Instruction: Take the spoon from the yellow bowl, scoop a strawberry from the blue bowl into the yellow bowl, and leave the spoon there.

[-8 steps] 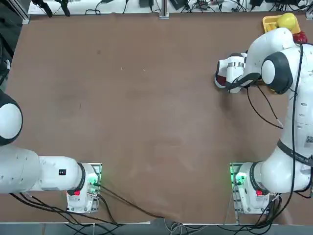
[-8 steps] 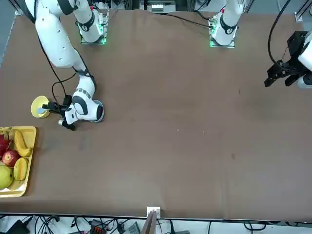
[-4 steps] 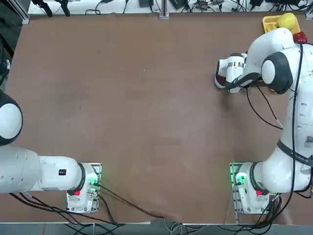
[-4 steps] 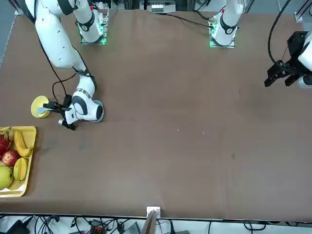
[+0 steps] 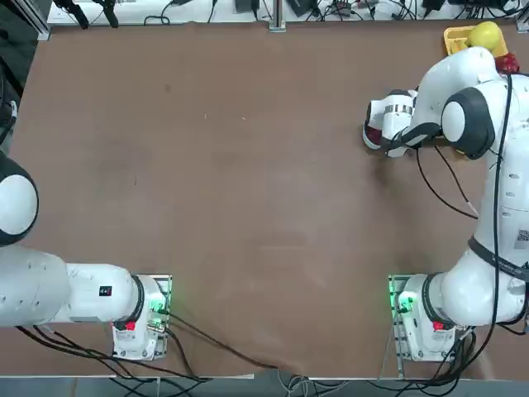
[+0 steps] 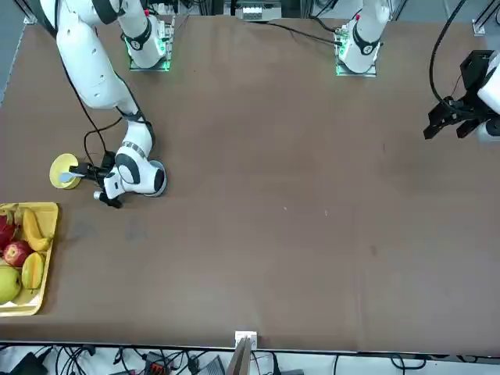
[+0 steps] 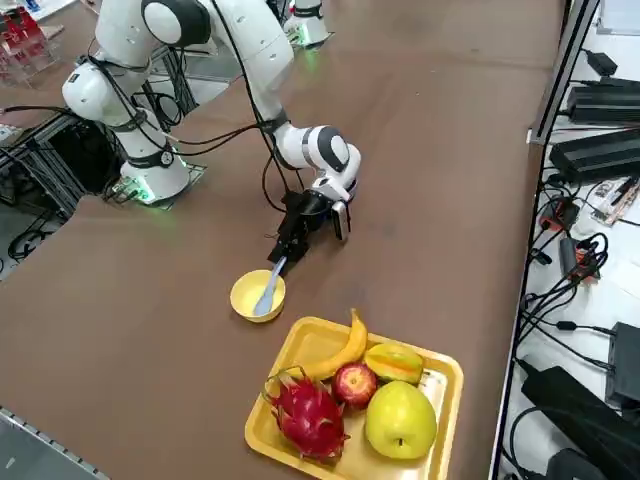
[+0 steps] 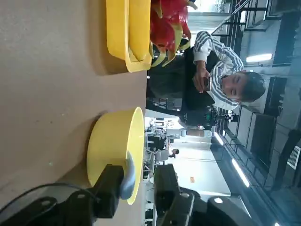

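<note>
Two black fingers (image 8: 110, 188) of the right hand (image 7: 290, 243) stand apart at the rim of the small round yellow bowl (image 7: 256, 297), at centre-left of the right side view, one beside the pale blue-white plastic spoon (image 7: 268, 289). That spoon lies in the bowl, handle up toward the hand. Beyond, toward the lower middle of that view, a rectangular yellow fruit tray (image 7: 440, 375) sits on the brown surface (image 7: 450, 170).

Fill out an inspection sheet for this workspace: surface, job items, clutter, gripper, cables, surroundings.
Surface: brown table, bare across the middle.
Job's things: yellow bowl stands upright beside the fruit tray; spoon lies in it, handle up toward the gripper. Blue bowl: not seen in any view.
Clutter: yellow fruit tray holding a banana, apple and dragon fruit.
Grippers: right gripper low at the bowl's rim, fingers around the spoon handle.
Cables: black cable loops along the right arm.
Surroundings: a person stands beyond the table.
</note>
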